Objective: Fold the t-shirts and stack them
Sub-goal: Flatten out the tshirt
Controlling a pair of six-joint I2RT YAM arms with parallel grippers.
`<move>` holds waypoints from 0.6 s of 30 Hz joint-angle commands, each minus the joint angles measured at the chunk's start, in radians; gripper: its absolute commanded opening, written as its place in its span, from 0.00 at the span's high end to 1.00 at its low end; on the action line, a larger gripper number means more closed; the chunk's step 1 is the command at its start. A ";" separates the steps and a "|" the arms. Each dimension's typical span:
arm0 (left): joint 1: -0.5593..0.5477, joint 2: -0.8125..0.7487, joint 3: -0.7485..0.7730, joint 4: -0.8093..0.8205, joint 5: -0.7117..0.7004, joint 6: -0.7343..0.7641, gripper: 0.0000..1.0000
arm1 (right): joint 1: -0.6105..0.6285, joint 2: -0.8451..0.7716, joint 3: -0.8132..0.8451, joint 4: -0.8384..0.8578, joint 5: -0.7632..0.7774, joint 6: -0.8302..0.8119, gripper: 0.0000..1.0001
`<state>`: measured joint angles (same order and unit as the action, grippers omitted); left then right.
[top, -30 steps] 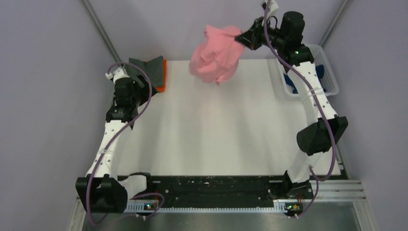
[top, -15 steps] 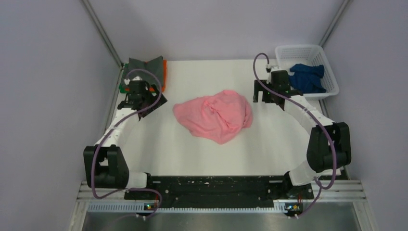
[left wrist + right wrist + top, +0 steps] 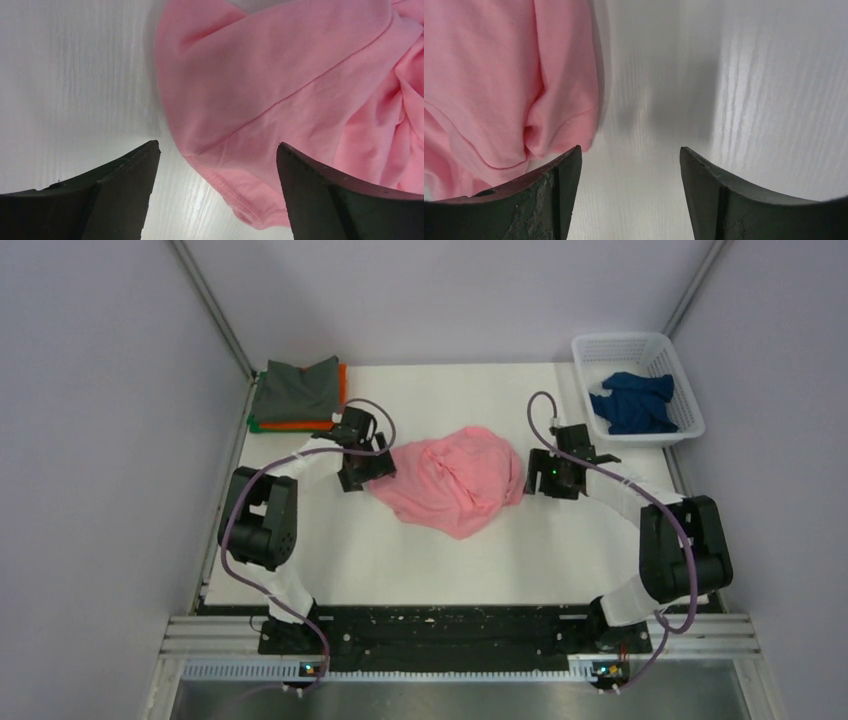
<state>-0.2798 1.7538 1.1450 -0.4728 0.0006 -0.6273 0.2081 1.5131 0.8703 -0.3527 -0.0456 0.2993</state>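
tabletop (image 3: 450,570): white and flat; the strip nearest you lies just beyond the arm bases.
left hand (image 3: 217,146): jaws wide apart, holding nothing. It sits low at the left edge of the pink heap, and a stitched hem runs through the gap between its fingers (image 3: 115,200).
right hand (image 3: 629,150): jaws wide apart, holding nothing. It sits low at the heap's right edge. The cloth reaches only the finger on the left of its wrist view, and bare tabletop fills most of the gap.
pink t-shirt (image 3: 455,480): a crumpled heap in the middle of the tabletop, directly between your two hands. It is neither spread nor folded.
long axis: side to side, from one hand toward the other, with the bulk bulging toward you.
nearer hand: the left. Cloth lies between its jaws, while the right hand is just beside the edge, with the shirt toward the left arm's side.
likely next move: as a judgement, each hand needs an edge to pull the shirt flat. The right would have to shift onto the cloth first.
risk: closing on a bunched fold could lift several layers together.
dark grey t-shirt (image 3: 297,388): folded, on top of a stack in the far left corner.
orange t-shirt (image 3: 300,425): folded beneath the grey, its edge showing.
green t-shirt (image 3: 252,424): a thin sliver at the stack's bottom.
basket (image 3: 622,338): white lattice, in the far right corner.
navy t-shirt (image 3: 630,405): crumpled inside the basket.
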 commanded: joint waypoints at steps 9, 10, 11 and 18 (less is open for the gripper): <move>-0.008 0.138 0.087 0.059 -0.006 -0.064 0.20 | 0.054 0.161 0.130 0.140 -0.091 0.048 0.33; -0.014 0.149 0.097 0.061 -0.006 -0.074 0.20 | 0.054 0.164 0.156 0.102 -0.082 0.031 0.33; -0.021 0.161 0.107 0.062 0.023 -0.077 0.22 | 0.054 0.163 0.174 0.078 -0.059 0.023 0.33; -0.044 0.202 0.156 0.050 -0.020 -0.090 1.00 | 0.053 0.147 0.202 0.069 0.035 0.017 0.33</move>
<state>-0.3138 1.9305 1.2846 -0.4160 -0.0032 -0.7021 0.2539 1.6775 1.0206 -0.2779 -0.0715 0.3317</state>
